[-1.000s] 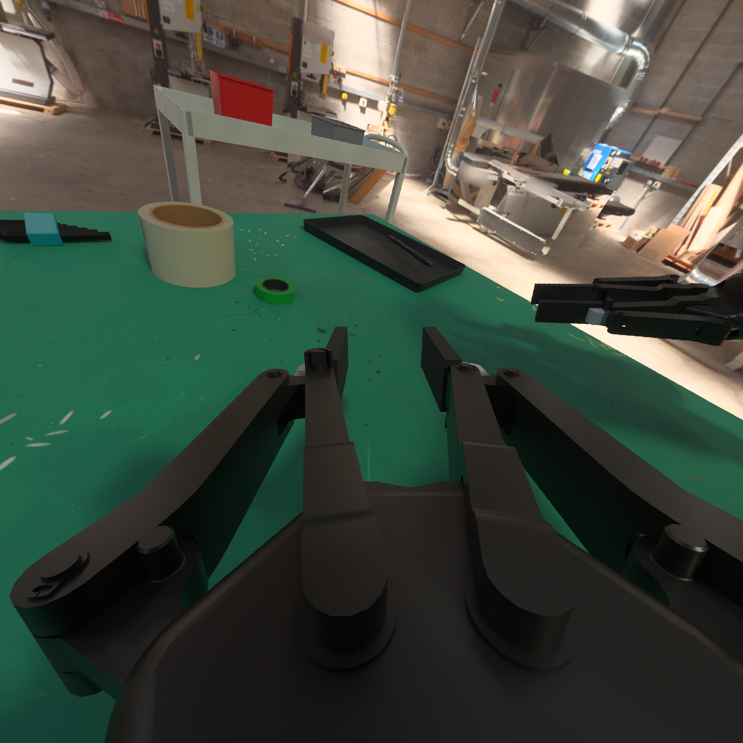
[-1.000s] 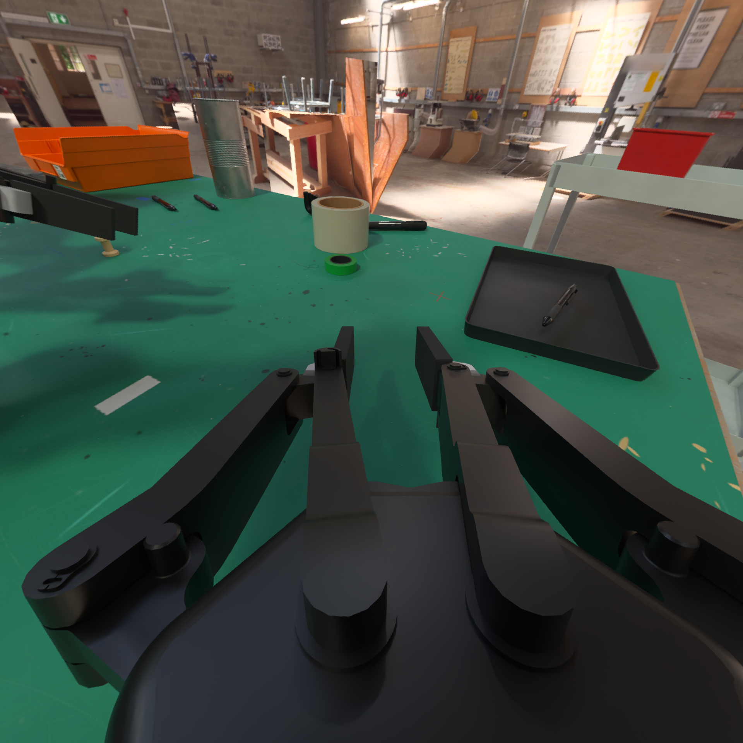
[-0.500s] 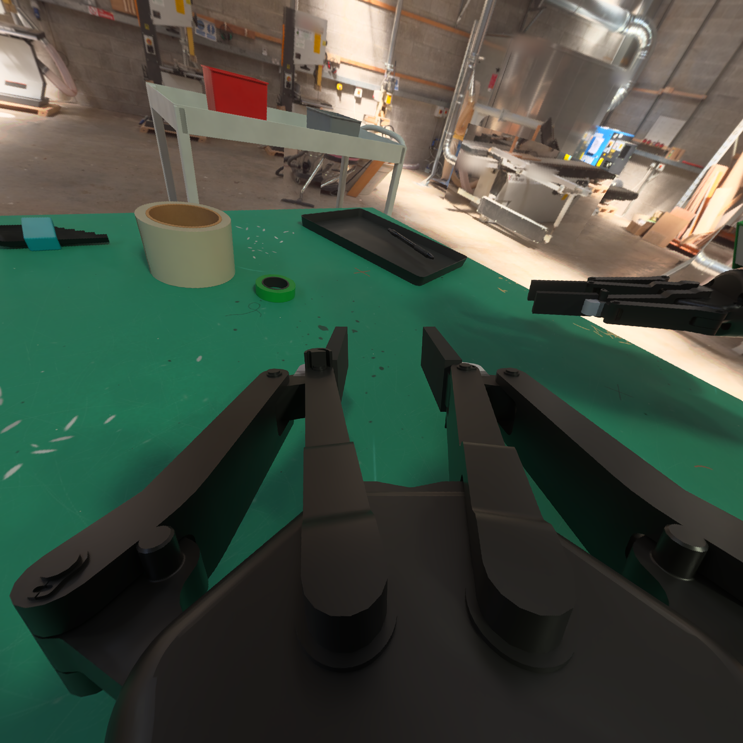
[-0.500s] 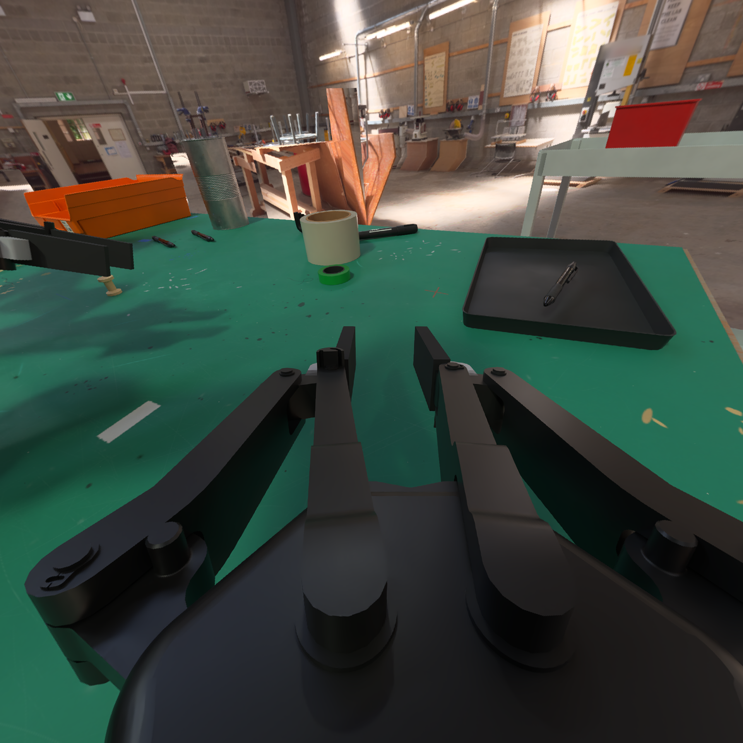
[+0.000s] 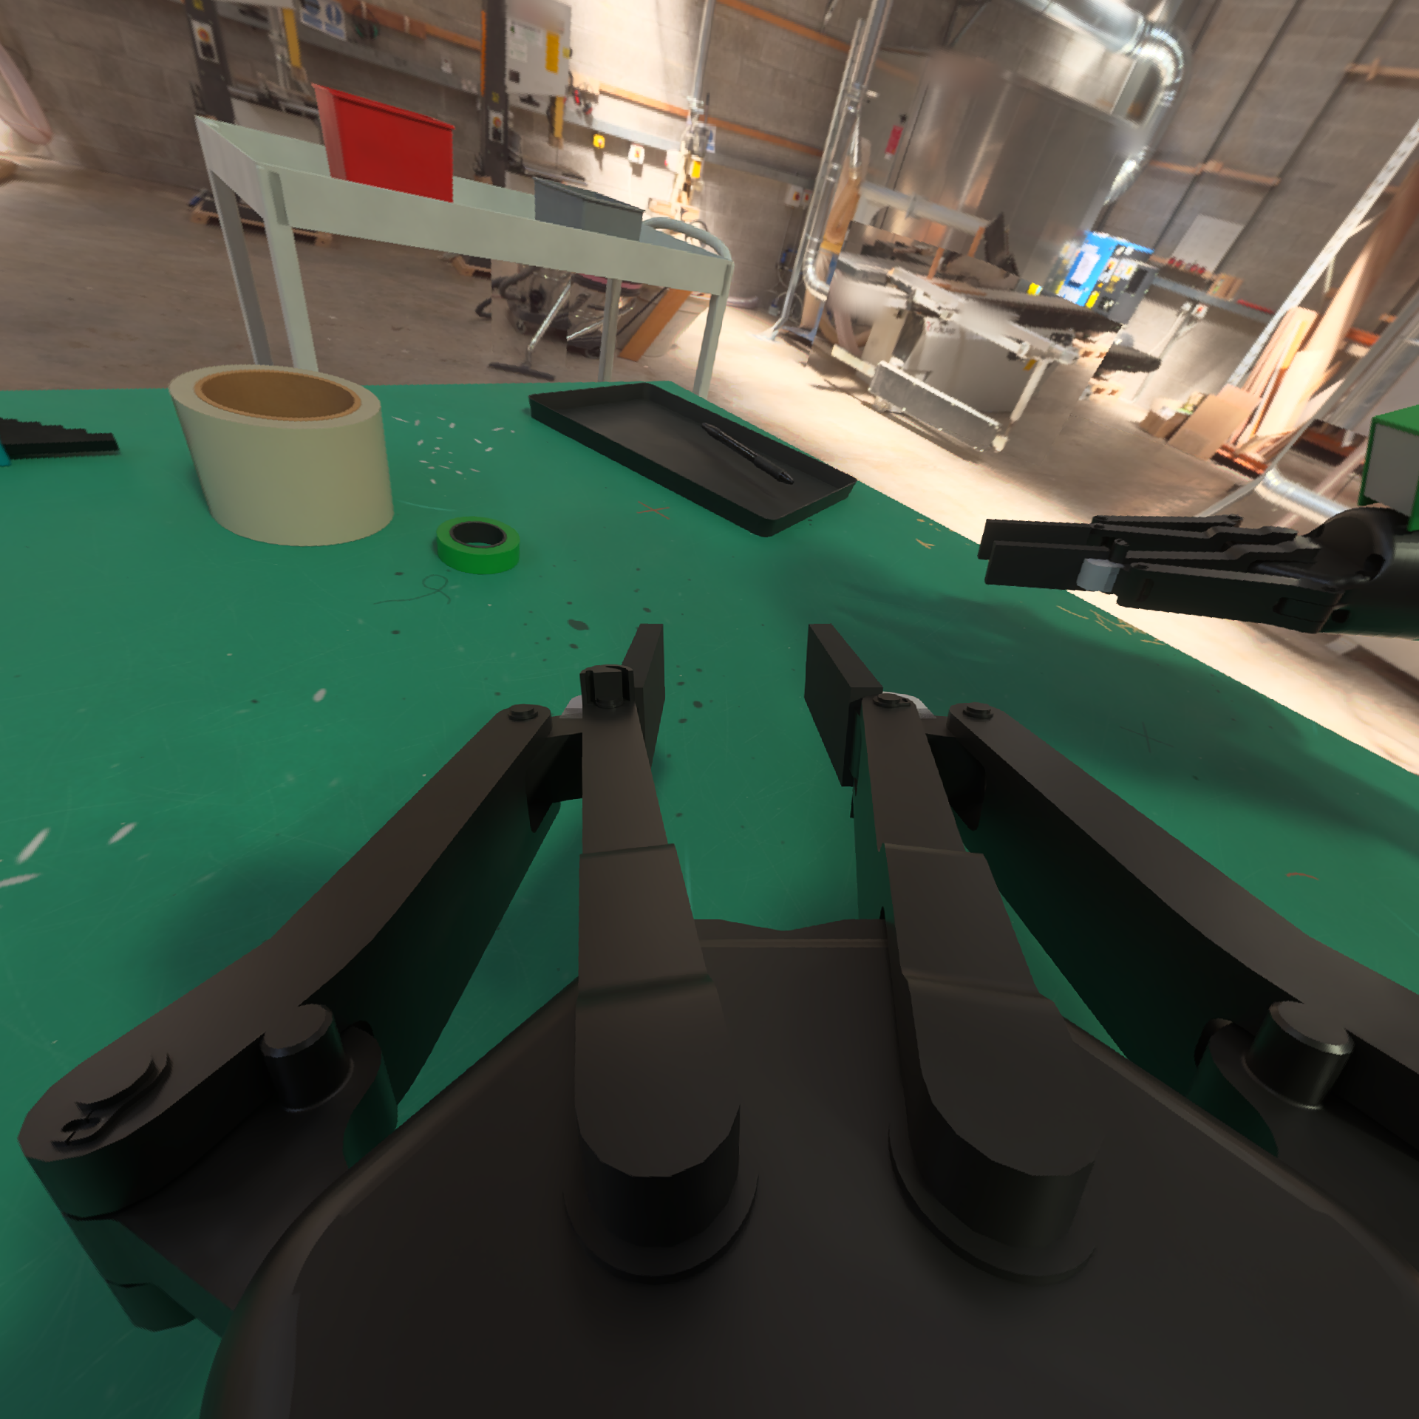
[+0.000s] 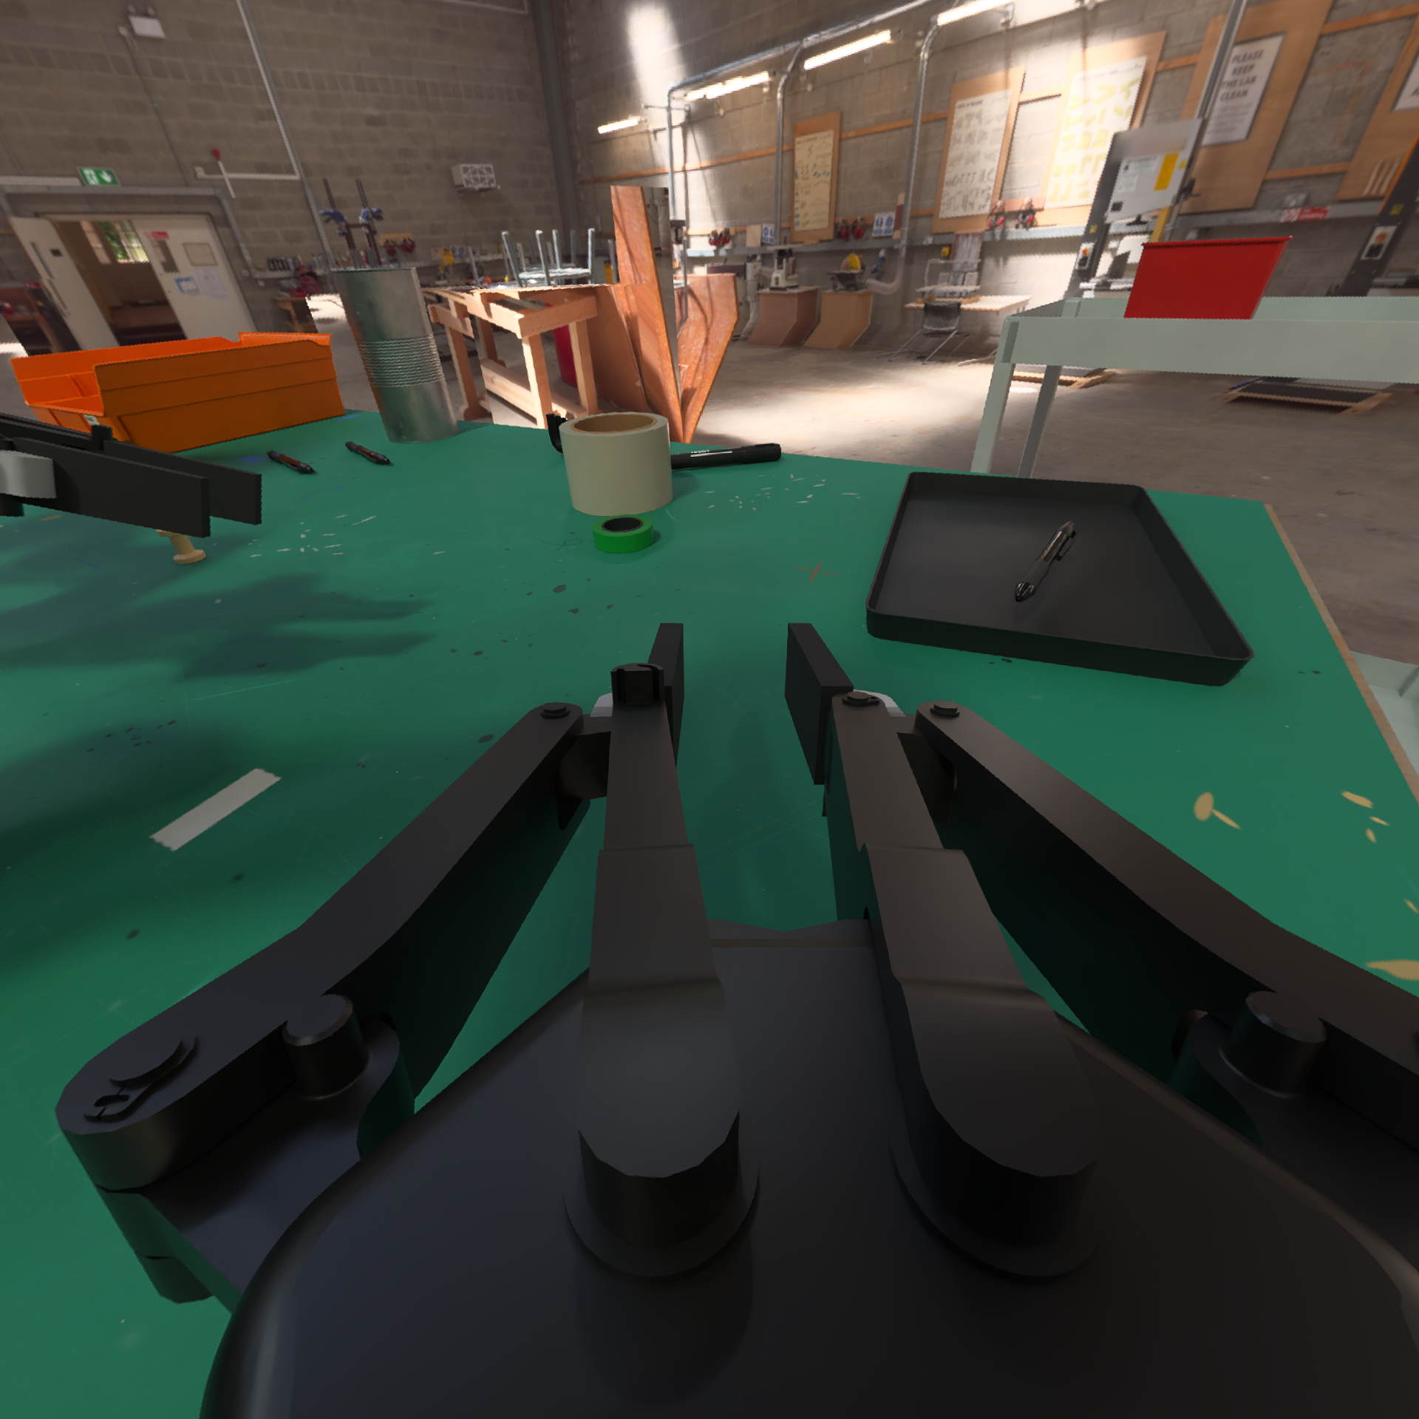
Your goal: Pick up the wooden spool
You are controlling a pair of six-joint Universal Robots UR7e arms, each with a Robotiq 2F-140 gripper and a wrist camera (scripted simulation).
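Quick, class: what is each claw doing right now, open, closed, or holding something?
Left claw: open, holding nothing, above the green table.
Right claw: open, holding nothing; the wooden spool lies far off on the table.

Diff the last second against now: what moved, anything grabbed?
Both wrist cameras shifted slightly; nothing grabbed. Left gripper and right gripper stay open and empty. Small wooden spool, cream tape roll, green tape ring, black tray with pen stayed put.

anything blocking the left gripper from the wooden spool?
Nothing visible. In the right wrist view the wooden spool lies on the green table just below the left gripper, partly hidden by its fingers. Both grippers are open and empty.
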